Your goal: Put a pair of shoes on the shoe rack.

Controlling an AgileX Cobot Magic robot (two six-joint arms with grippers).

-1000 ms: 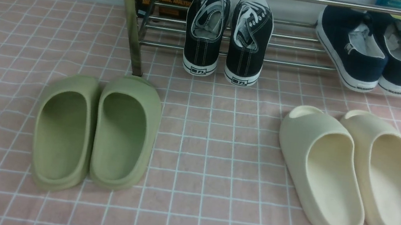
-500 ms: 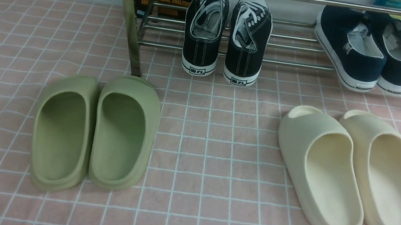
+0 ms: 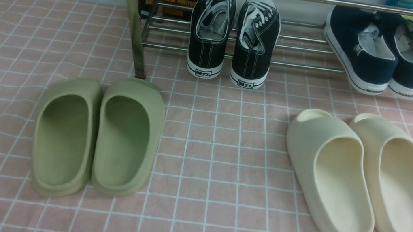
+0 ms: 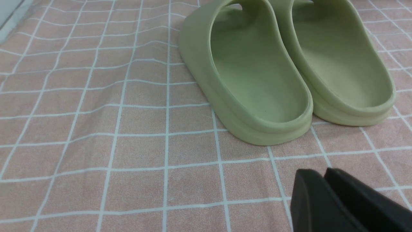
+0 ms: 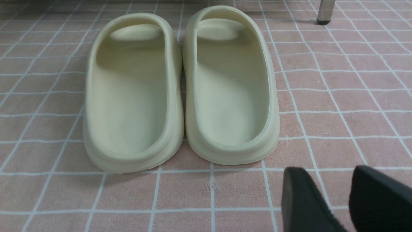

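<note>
Front view: canvas sneakers point(image 3: 256, 45) look light, soft-sided, best pinched at the stiffer heels; left fingers point(image 4: 323, 175) nearly together, right fingers point(image 5: 328, 174) apart.

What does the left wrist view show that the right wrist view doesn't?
Only the left wrist view: the green slides and the left gripper, its fingertips close together.
Only the right wrist view: the cream slides, a rack leg tip and the right gripper, open.
Both: the pink checked cloth.
</note>
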